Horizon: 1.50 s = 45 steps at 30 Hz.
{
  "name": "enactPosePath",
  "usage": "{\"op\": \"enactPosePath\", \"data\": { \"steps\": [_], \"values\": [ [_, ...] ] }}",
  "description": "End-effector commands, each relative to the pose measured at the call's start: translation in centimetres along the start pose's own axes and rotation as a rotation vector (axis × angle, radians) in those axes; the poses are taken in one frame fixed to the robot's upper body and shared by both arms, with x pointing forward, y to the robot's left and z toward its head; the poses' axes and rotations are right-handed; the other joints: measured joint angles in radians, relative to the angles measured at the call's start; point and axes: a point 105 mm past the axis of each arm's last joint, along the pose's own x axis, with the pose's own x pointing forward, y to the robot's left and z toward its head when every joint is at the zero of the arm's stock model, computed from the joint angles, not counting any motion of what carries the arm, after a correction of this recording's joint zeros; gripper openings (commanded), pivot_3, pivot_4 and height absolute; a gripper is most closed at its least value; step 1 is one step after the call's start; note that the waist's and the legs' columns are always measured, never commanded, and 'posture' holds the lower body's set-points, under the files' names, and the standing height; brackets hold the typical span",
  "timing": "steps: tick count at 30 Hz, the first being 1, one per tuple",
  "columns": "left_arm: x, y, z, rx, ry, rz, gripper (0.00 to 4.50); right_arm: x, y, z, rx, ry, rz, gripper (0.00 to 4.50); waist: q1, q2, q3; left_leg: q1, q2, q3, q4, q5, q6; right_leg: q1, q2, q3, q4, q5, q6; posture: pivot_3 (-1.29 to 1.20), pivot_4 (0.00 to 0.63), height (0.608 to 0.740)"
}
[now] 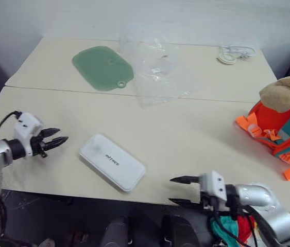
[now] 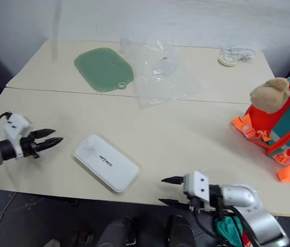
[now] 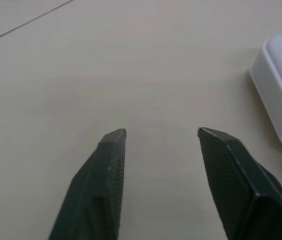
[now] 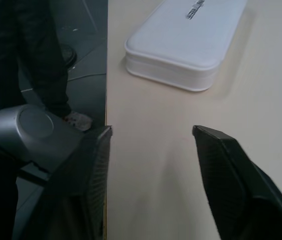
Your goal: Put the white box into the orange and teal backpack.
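Observation:
The white box (image 1: 113,161) lies flat on the beige table (image 1: 196,128) near its front edge, lettering up. My left gripper (image 1: 60,137) hovers just left of the box, pointing at its end, fingers apart and empty; the left wrist view has the box's corner (image 3: 281,90) beside the fingertips (image 3: 115,137). My right gripper (image 1: 172,190) is open at the table's front edge, to the right of the box, pointing towards it; the box (image 4: 191,35) lies ahead of it in the right wrist view. The orange and teal backpack (image 1: 284,128) stands at the table's right edge with a tan plush toy (image 1: 281,93) on it.
A green rounded mat (image 1: 102,67) and a crumpled clear plastic bag (image 1: 155,69) lie at the back of the table. A coiled white cable (image 1: 229,54) sits at the back right. A seam (image 1: 57,90) runs across the tabletop.

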Motion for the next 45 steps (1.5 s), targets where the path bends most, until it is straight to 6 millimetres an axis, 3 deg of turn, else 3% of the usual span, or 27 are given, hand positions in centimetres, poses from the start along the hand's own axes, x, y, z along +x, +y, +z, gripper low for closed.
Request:
{"op": "enactPosePath", "data": {
  "steps": [1,3,5,17,23,31,36,41,45],
  "values": [
    [1.3,-1.2,-0.1,0.019,0.009,-0.089,1.13,1.7,0.0,-0.6,-0.018,0.014,0.049,1.48,-0.004,0.000,0.000,-0.002,0.000,0.000,0.001,0.000,0.000,-0.002,0.000,-0.001,0.000,0.000,0.000,0.00,0.150,0.740],
    [1.8,-2.7,0.2,0.007,-0.001,-0.173,0.50,2.4,-0.2,-0.9,-0.025,0.019,0.073,0.78,-0.007,0.000,0.000,-0.006,0.000,0.002,0.004,0.000,0.001,-0.006,0.001,-0.002,0.003,0.000,0.000,0.00,0.150,0.740],
    [1.9,-3.6,0.4,-0.005,-0.005,-0.225,0.45,2.7,-0.4,-1.0,-0.025,0.022,0.079,0.07,-0.009,-0.001,0.000,-0.009,0.001,0.002,0.007,0.000,0.001,-0.007,0.004,-0.003,0.004,0.000,0.000,0.00,0.150,0.740],
    [2.0,-8.8,0.7,-0.061,0.063,-0.402,0.45,2.7,-0.1,-0.6,0.118,-0.024,0.125,0.02,-0.020,-0.001,0.000,-0.008,0.001,0.001,0.010,0.000,0.002,-0.006,-0.002,0.005,0.005,0.001,0.002,0.00,0.150,0.740],
    [2.2,-10.8,0.4,-0.103,0.079,-0.417,0.45,1.9,-2.4,-0.2,0.114,-0.021,0.033,0.02,-0.020,-0.001,0.000,-0.008,0.001,0.001,0.010,0.000,0.002,-0.006,-0.003,0.006,0.004,0.001,0.001,0.00,0.150,0.740],
    [4.3,-13.5,1.3,-0.167,-0.016,-0.404,0.45,-1.8,-7.2,-0.7,0.062,0.079,-0.104,0.02,-0.006,-0.001,0.000,-0.007,-0.001,0.001,0.010,0.000,0.003,-0.006,-0.004,0.007,0.003,0.001,0.002,0.00,0.150,0.740],
    [5.2,-14.1,1.4,-0.191,-0.025,-0.383,0.45,-2.9,-7.8,-1.5,0.058,0.144,-0.107,0.02,0.005,-0.001,0.000,-0.007,-0.001,0.001,0.010,0.000,0.003,-0.006,-0.004,0.007,0.003,0.001,0.002,0.00,0.150,0.740],
    [3.4,-12.6,0.3,-0.233,0.034,-0.351,0.45,-4.5,-8.7,-2.3,0.035,0.215,-0.154,0.02,0.002,-0.001,0.000,-0.007,-0.001,0.002,0.010,0.000,0.003,-0.006,-0.004,0.007,0.003,0.001,0.002,0.00,0.150,0.740],
    [1.2,-10.7,-0.9,-0.331,0.132,-0.319,1.36,-5.5,-9.6,-2.5,0.014,0.228,-0.214,0.00,-0.009,0.000,0.000,-0.006,0.000,0.002,0.010,0.000,0.002,-0.005,-0.003,0.007,0.003,0.001,0.001,0.00,0.150,0.740]
  ]
}}
